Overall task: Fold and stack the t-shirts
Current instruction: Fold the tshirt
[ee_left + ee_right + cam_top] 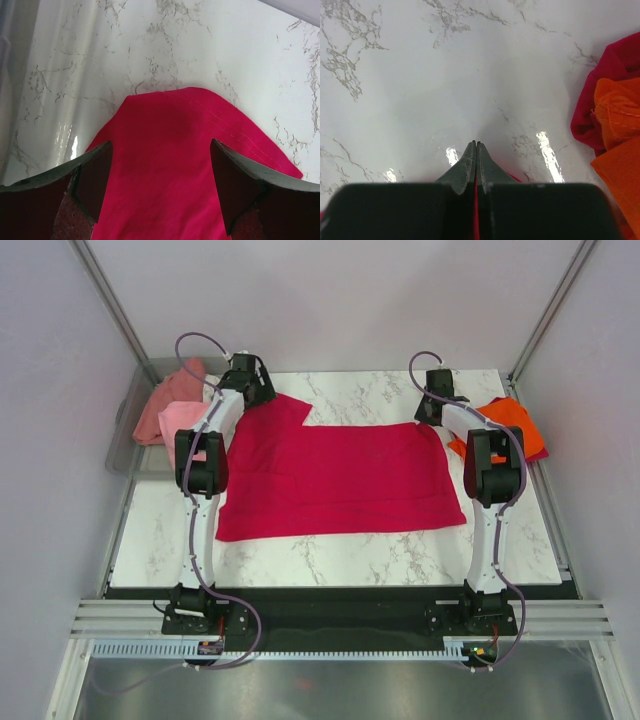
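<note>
Garments include: crimson tee (340, 480), orange tee (516, 424), red tee under it, two pink tees (181, 421) (157, 412).

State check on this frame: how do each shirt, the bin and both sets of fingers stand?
crimson t-shirt: spread flat on the table
orange t-shirt: bunched at the table's right edge
red t-shirt: under the orange t-shirt
pink t-shirt: crumpled in the bin
salmon t-shirt: crumpled in the bin
bin: open, holding both
left gripper: fingers open over the crimson sleeve
right gripper: fingers shut, pinching the crimson t-shirt's far corner
</note>
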You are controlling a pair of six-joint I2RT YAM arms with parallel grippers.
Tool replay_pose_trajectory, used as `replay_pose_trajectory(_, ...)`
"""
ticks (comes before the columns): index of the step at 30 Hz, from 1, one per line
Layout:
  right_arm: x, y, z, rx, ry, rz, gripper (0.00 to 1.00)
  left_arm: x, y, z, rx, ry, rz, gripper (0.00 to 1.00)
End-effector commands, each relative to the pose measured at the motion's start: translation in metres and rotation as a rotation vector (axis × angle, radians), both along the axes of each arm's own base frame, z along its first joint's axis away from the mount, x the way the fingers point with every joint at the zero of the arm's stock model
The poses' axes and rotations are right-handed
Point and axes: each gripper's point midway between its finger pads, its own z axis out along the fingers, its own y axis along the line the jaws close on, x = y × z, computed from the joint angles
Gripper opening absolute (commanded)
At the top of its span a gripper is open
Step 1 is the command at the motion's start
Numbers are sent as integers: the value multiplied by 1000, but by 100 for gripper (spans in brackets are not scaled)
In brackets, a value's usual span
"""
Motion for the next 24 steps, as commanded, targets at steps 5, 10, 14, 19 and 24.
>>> replay_pose_trajectory(5,6,8,44,44,-101,11,0,-17,1,-16,29,108,-19,86)
replay_pose_trajectory(10,3,6,48,47,-106,5,0,-19,-1,-13,26,125,-29,65)
replay_pose_trajectory(14,1,3,48,45,-105,2,0,-19,-2,-13,27,124,-39,40)
replay_pose_trajectory(19,-1,-1,53,51,-112,-4,0,-16,-6,-6,22,105,-63,12)
replay_pose_trajectory(24,-4,-3,52,57,-107,-2,0,-13,-11,11,66,61,-77,2)
